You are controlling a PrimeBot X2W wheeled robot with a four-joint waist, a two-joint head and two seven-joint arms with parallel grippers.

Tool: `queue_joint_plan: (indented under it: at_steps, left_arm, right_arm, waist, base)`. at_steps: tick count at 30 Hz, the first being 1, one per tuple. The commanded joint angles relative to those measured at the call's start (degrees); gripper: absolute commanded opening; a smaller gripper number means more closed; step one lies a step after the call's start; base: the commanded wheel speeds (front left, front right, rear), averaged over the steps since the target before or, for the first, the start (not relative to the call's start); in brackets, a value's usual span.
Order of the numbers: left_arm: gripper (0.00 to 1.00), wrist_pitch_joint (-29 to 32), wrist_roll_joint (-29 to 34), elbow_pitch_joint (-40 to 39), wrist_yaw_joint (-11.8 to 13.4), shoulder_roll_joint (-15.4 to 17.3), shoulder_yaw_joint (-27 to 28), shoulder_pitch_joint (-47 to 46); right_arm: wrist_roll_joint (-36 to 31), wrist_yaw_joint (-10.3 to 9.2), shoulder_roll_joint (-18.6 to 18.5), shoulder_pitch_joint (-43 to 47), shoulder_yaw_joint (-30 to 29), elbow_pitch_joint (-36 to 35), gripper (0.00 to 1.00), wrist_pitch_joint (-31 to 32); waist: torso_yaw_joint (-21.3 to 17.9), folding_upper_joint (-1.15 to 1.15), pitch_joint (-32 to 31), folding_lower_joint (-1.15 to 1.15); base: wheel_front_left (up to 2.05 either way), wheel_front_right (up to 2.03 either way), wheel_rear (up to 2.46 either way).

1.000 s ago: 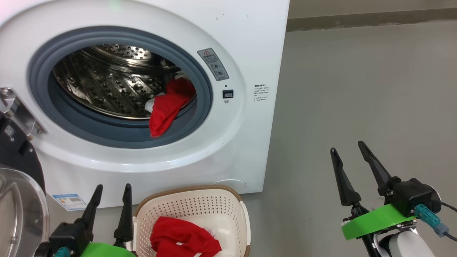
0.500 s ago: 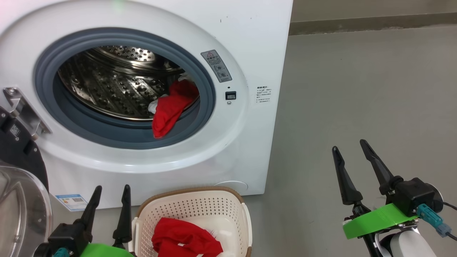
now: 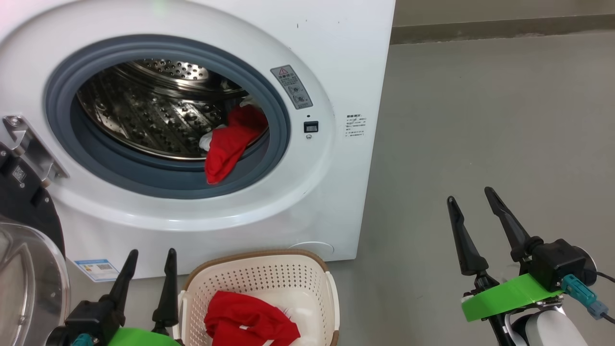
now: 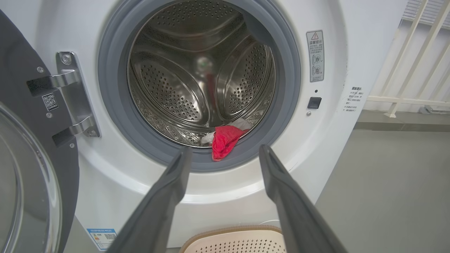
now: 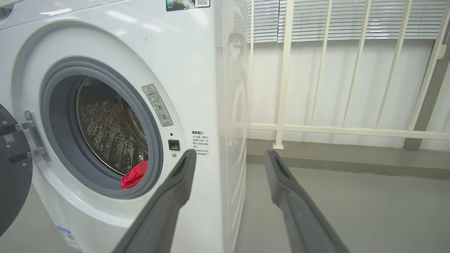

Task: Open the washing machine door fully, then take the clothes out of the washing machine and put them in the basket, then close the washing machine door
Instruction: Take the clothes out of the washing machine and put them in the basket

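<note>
We are looking at the washing machine (image 3: 346, 62) filling the upper left of the head view, with its door (image 3: 29, 288) hanging swung open at the lower left edge. Inside the steel drum (image 3: 144, 110), one red garment (image 3: 229, 144) with a white part is lying at the right of the opening, its end drooping onto the grey gasket (image 3: 158, 180). The basket (image 3: 259, 271) is sitting on the floor (image 3: 480, 120) at the bottom centre, just in front of the machine. It is holding a second red piece (image 3: 247, 322), with some white showing beside it. Our left claw (image 3: 152, 252) is hovering at the lower left, just beside the basket, fingers spread and gripping nothing. Our right claw (image 3: 469, 195) is hanging at the lower right over the floor, well apart from the basket, likewise spread wide and empty.
</note>
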Motion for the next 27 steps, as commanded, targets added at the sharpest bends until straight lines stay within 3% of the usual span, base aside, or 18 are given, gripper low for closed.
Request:
queue_joint_plan:
  at_steps: [1,12,27]
  left_arm:
    - [1.0,-0.7,0.7,-1.6,-0.1,0.5,1.9,-0.4]
    - [1.0,-0.7,1.3,-0.3,-0.2,0.5,1.1,-4.2]
    - [1.0,-0.7,1.7,5.8,-0.4,2.2,-0.7,-19.8]
  right_arm:
    - [-0.7,0.35,0.1,0.0,1.0,-1.7,1.0,-0.4]
    - [-1.1,0.35,0.1,-1.0,0.9,-2.4,1.0,-0.4]
    - [-2.0,0.35,-0.9,-5.2,1.2,-3.7,1.0,-0.4]
  waist:
    - [0.0,0.0,0.1,0.0]
    - [0.3,0.0,3.3,0.0]
    - [1.1,0.0,14.0,0.0]
  base:
    - [0.0,0.0,0.0]
    - [0.0,0.0,0.0]
    - [0.0,0.0,0.0]
